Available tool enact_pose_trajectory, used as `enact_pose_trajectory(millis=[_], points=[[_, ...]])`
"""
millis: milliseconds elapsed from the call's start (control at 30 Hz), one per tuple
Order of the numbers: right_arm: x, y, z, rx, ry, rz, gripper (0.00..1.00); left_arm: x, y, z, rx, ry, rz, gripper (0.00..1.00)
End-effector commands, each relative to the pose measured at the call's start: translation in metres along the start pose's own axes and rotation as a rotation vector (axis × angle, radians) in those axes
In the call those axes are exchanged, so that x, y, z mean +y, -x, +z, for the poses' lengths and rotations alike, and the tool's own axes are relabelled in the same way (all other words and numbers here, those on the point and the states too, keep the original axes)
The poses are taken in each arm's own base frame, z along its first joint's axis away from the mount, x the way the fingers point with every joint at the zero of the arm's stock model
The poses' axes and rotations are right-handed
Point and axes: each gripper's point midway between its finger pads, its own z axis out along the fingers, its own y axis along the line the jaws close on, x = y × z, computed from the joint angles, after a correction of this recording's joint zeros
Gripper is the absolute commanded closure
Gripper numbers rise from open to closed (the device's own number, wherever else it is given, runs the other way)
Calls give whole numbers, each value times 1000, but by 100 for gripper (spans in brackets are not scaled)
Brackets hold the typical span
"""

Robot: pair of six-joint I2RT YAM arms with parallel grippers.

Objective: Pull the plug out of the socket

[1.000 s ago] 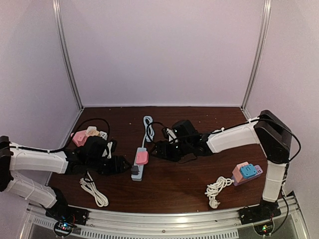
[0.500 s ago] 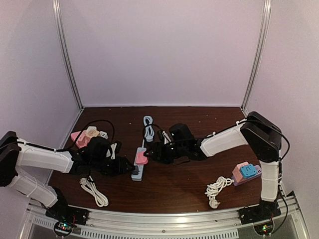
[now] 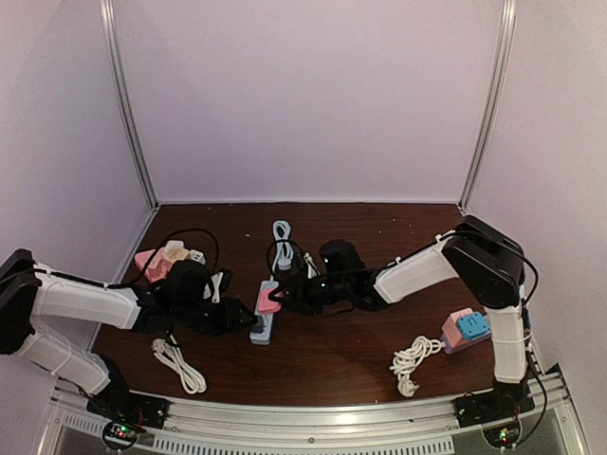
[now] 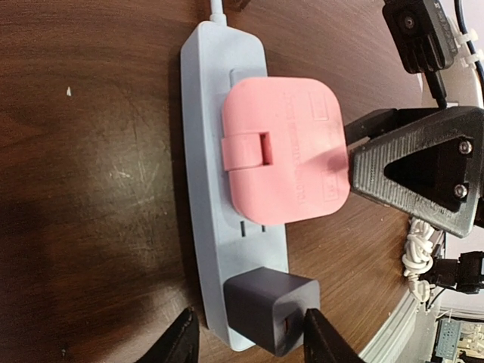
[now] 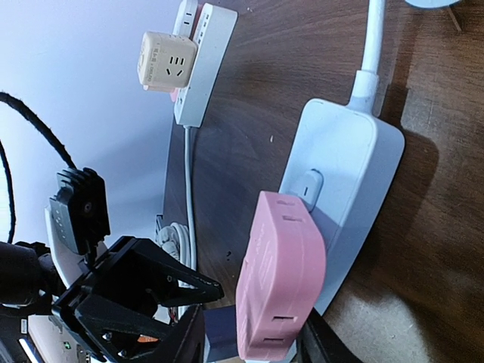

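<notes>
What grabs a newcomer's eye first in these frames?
The pink plug, seated on the pale blue power strip mid-table, with a dark charger at the strip's near end. Both grippers meet there from opposite sides. The right gripper brackets the plug and the left gripper straddles the strip's charger end, though it isn't clear whether either has clamped.

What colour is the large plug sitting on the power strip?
The plug is pink; the left wrist view shows it best.
</notes>
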Motion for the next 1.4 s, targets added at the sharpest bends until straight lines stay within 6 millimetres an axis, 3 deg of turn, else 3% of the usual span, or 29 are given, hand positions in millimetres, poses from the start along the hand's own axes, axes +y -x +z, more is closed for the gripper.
enact_pose_trajectory(millis=[0, 267, 567, 967, 1367], points=[[17, 1, 4, 1, 73, -6, 59, 14, -9, 3, 37, 53, -13, 54], [17, -3, 7, 16, 109, 24, 67, 16, -16, 7, 60, 73, -19, 58], [7, -6, 9, 23, 80, 38, 61, 21, -18, 7, 64, 98, -29, 59], [3, -7, 11, 29, 73, 63, 78, 35, -24, 4, 82, 170, -42, 60], [24, -1, 9, 12, 183, 107, 96, 53, -30, 1, 98, 256, -50, 65]])
